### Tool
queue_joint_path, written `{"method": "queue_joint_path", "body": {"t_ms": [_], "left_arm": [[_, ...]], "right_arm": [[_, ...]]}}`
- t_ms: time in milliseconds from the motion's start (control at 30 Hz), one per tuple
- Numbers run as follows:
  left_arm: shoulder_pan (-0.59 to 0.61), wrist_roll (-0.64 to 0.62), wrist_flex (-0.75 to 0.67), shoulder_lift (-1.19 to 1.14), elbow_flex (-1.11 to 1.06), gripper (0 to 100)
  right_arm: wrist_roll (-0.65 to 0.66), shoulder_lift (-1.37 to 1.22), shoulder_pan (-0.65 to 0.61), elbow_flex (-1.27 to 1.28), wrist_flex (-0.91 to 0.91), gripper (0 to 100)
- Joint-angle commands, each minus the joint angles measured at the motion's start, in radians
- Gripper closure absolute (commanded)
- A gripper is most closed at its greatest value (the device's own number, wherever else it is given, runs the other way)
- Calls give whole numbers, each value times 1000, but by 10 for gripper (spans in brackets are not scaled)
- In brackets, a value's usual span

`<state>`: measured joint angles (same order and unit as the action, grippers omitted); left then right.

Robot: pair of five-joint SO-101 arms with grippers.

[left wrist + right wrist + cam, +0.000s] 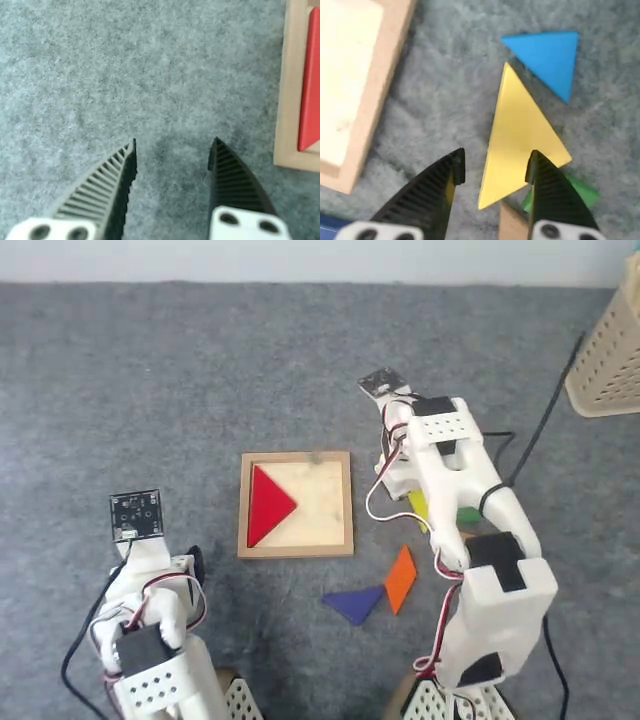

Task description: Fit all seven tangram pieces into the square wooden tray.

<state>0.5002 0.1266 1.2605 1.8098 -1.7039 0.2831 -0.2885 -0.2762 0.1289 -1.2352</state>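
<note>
Tray of pale wood lies in the middle of the grey felt worktop, with one red triangle flat inside it along the side nearer the left arm. Left jaws stand open over bare felt just beside the tray's rim, gripping nothing. The right arm stretches along the tray's opposite side. Right jaws are open above the yellow triangle, one finger over its corner and the other over the felt between it and the tray; whether they touch it cannot be told. A blue triangle lies just past the yellow one's sharp tip, and a green piece shows beside its base. Nearer the arms' bases, an orange piece and a purple triangle lie on the felt, meeting at a corner, apart from the tray.
</note>
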Motion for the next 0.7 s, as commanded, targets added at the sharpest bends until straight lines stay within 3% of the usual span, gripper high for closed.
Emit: {"method": "queue_joint_path", "body": {"t_ms": [0, 667], "left_arm": [[0, -9, 3, 12, 19, 775], [0, -9, 3, 12, 19, 775]], "right_arm": [[-29, 173, -30, -37, -21, 815], [-20, 205, 87, 126, 73, 796]]}}
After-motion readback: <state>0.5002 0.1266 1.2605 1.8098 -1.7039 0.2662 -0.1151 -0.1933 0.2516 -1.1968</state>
